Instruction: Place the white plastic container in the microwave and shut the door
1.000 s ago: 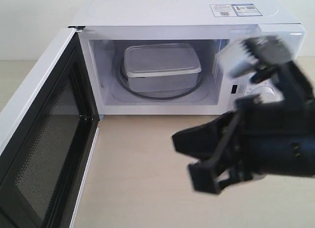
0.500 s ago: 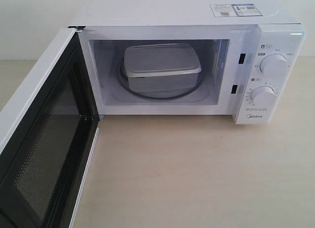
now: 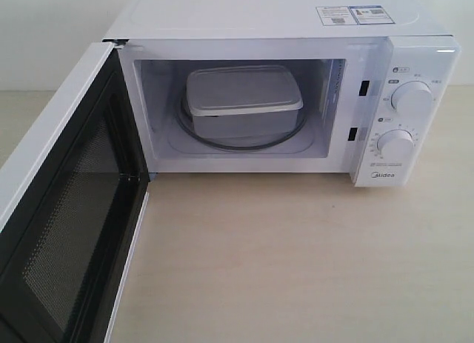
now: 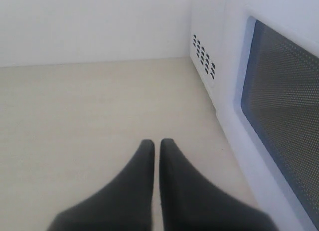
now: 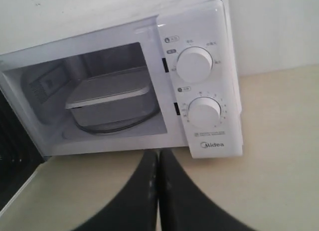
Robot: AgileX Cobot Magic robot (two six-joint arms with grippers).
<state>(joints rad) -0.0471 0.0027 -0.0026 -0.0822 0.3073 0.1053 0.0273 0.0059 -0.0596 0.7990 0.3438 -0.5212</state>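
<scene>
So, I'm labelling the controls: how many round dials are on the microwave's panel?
2: an upper round white dial and a lower round white dial below it, on the white boxy microwave's right panel.

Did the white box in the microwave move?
No. The white plastic container sits in the same spot on the turntable, midway between the microwave side walls.

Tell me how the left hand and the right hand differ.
The left hand sits beside the outer face of the open white door with its dark mesh window; the right hand faces the white boxy microwave's front, near its dial panel. The right hand's camera sees the translucent-white rectangular plastic container inside; the left hand's does not. Both are dark, shut and empty.
</scene>
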